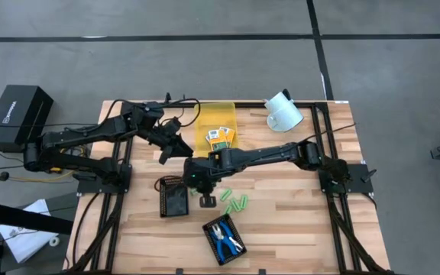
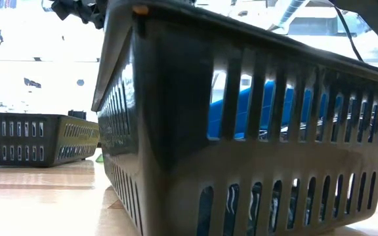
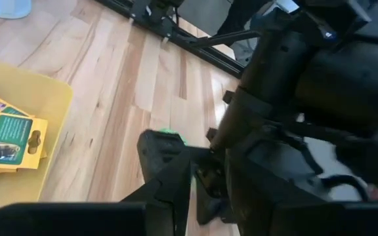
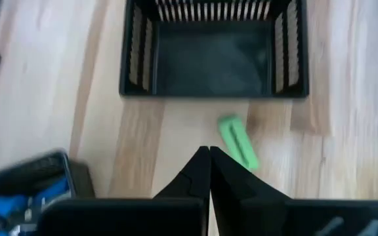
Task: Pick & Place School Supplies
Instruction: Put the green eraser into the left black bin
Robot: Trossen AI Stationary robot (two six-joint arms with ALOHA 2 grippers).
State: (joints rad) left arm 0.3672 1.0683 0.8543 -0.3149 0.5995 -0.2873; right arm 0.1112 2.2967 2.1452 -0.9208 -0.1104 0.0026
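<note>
green stick (image 4: pixel 237 141) just beyond right fingers (image 4: pixel 210 172), closed empty; left fingers' state unclear.

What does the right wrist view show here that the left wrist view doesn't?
Only the right wrist view shows the right gripper, fingers shut with nothing between them, just short of the empty black tray, with blue-handled tools in a second tray at the edge. Only the left wrist view shows the yellow bin holding the printed boxes, plus the right arm close by. Both show the wooden table and a green stick.
</note>
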